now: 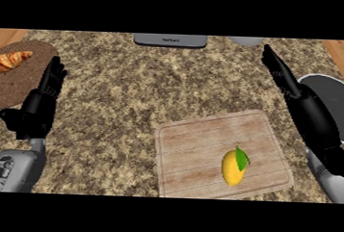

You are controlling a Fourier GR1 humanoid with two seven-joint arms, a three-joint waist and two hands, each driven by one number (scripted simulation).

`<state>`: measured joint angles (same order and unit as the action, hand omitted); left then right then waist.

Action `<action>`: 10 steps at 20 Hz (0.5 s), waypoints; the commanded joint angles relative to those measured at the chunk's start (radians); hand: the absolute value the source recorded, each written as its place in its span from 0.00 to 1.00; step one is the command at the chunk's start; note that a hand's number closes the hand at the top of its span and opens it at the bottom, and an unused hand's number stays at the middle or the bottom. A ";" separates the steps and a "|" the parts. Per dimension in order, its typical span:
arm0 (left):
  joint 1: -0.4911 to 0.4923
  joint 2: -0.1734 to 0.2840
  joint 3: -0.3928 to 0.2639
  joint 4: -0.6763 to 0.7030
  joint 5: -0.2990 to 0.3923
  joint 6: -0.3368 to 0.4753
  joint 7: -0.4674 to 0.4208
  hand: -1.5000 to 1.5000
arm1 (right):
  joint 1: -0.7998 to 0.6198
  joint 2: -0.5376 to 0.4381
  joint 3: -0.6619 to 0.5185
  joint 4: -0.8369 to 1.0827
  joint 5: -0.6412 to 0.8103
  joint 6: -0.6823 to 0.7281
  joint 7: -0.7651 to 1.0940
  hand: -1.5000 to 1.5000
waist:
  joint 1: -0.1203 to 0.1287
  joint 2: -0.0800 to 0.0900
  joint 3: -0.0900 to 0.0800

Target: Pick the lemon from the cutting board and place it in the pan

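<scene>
Fingers (276, 68) straight, well apart from lemon (234, 167)

Words on the grey box (170, 40): we see small light letters, too tiny for us to read.
Other words or numbers: we find none.
</scene>
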<state>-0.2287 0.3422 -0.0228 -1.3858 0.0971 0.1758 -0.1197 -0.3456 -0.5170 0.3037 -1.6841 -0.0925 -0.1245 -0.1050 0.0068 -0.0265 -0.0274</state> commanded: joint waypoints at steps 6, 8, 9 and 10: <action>-0.045 0.004 0.032 -0.005 0.036 -0.006 0.093 0.50 | 0.180 0.050 0.080 0.171 -0.248 0.307 -0.072 1.00 | 0.003 0.040 0.031; 0.037 -0.014 0.023 -0.034 0.067 -0.028 0.121 0.50 | 0.296 -0.018 0.022 0.148 -0.022 0.094 -0.152 1.00 | -0.023 0.022 0.029; 0.015 -0.040 0.015 -0.021 0.043 0.015 0.113 0.50 | 0.351 -0.002 0.000 0.123 0.010 0.035 -0.260 0.00 | -0.047 0.021 0.030; 0.035 -0.034 0.020 -0.032 0.043 0.016 0.120 0.50 | 0.397 0.002 -0.011 0.079 0.032 -0.023 -0.272 0.00 | -0.050 0.017 0.029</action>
<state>-0.2187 0.3233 -0.0046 -1.4104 0.1374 0.1740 -0.0264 -0.0994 -0.5073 0.3255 -1.5727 -0.1567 -0.0202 -0.2483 -0.0151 -0.0034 -0.0003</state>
